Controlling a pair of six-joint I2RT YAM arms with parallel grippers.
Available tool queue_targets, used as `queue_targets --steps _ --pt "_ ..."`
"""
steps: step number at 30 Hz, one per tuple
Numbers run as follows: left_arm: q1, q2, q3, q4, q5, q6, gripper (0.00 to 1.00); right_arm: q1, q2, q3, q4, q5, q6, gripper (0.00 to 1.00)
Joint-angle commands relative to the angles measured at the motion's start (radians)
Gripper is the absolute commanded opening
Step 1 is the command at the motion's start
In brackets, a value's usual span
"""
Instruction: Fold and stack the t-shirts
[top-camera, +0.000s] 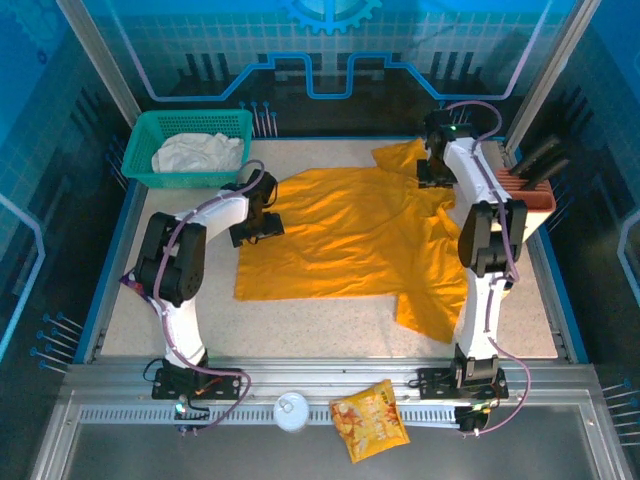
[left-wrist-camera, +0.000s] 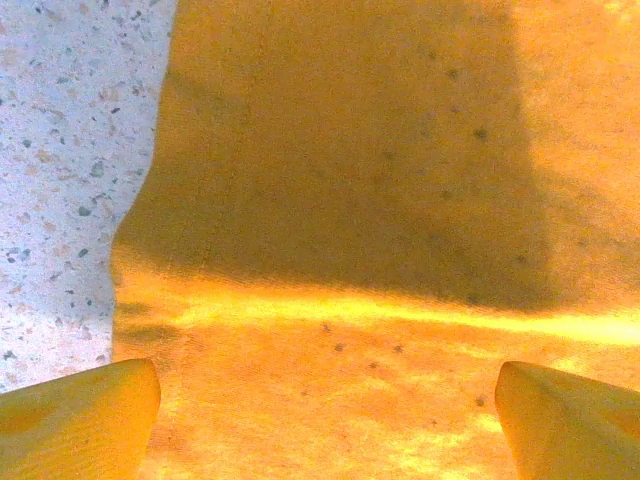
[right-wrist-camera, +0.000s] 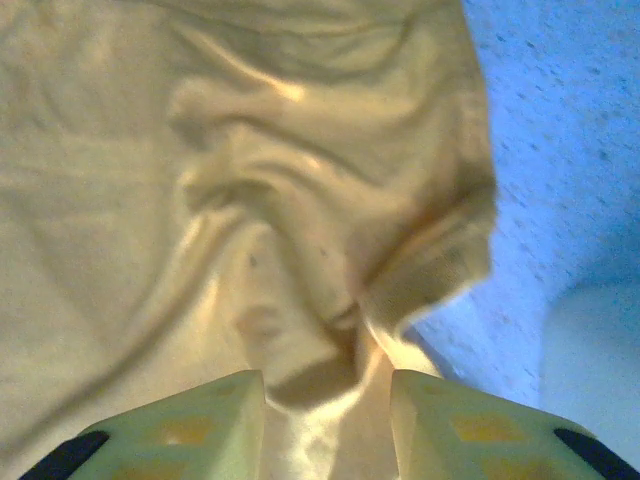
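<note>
Top external view, and the mustard t-shirt (top-camera: 350, 235) lies spread across the middle of the speckled table (top-camera: 560, 300), front side wrinkled, one sleeve trailing toward the near right. The left gripper (top-camera: 258, 225) is down over the shirt's left edge, and the right gripper (top-camera: 432, 168) is at the far right corner, over the sleeve by the collar. Over to the left wrist: the two fingertips (left-wrist-camera: 80, 420) sit far apart, jaws wide, nothing between them but flat orange cloth below, the shirt's edge running up the left with bare tabletop beside it. Right wrist now: the fingers (right-wrist-camera: 200, 425) are drawn close together, and a bunched fold of the shirt lies below them, nothing caught between them. Back at the far left corner, the off-white t-shirt (top-camera: 195, 152) sits crumpled inside the teal basket (top-camera: 190, 122), well apart from the mustard one. A snack packet (top-camera: 370, 420) lies on the near rail, off the table.
</note>
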Motion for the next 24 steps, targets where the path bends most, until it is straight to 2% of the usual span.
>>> queue_targets --steps 1,8,20,24 --pt "-0.019 0.021 0.027 -0.045 -0.003 0.014 0.88 -0.019 -0.019 -0.129 0.026 0.056 -0.006 0.39" --pt "-0.02 0.09 0.018 -0.024 0.009 -0.002 0.88 -0.022 -0.007 -0.171 0.034 0.125 0.005 0.38" --pt "-0.02 0.11 0.038 -0.049 -0.027 0.002 0.86 -0.032 0.16 -0.025 0.01 0.149 0.003 0.35" --pt "-0.019 0.121 0.043 -0.06 -0.034 -0.002 0.81 -0.039 0.188 -0.025 0.017 0.175 0.004 0.24"
